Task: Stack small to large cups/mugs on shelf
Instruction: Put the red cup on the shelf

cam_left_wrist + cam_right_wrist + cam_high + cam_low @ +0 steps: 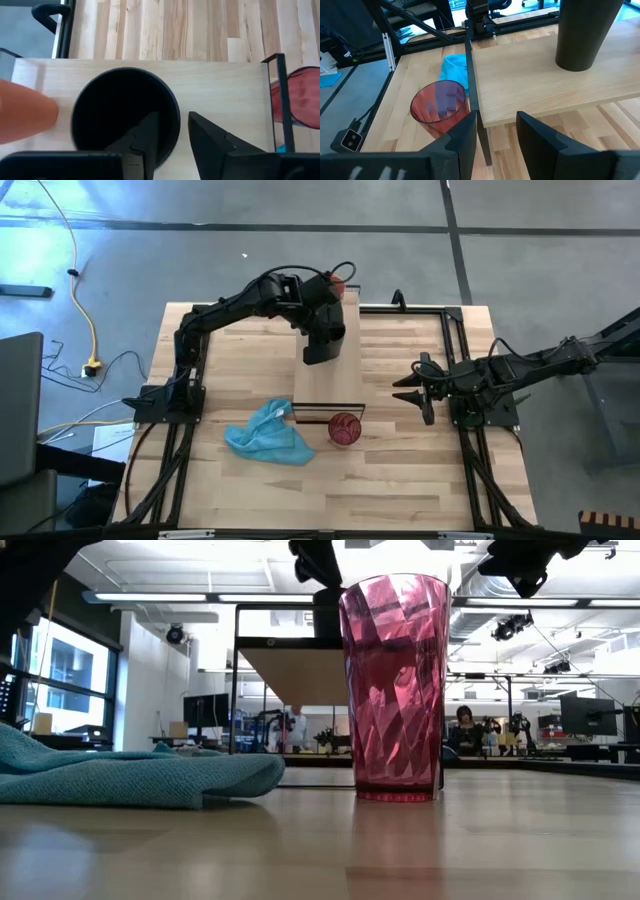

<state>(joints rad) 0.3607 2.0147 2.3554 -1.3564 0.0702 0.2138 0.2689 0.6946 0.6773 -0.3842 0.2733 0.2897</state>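
1. The left gripper hangs over the black cup standing on the shelf. Its fingers are narrowly parted astride the cup's rim, which looks like the grip for placing it.
2. The orange cup stands just beside the black one on the shelf.
3. The pink cup stands on the table at the shelf's framed end, near the blue cloth.
4. The right gripper waits to the side, fingers apart and empty.
5. No readable writing shows.

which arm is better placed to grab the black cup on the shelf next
Left. Its tool hangs open directly over the mid-sized round black cup on the pale wooden shelf, one finger over its rim. The right tool sits open off the shelf's side.
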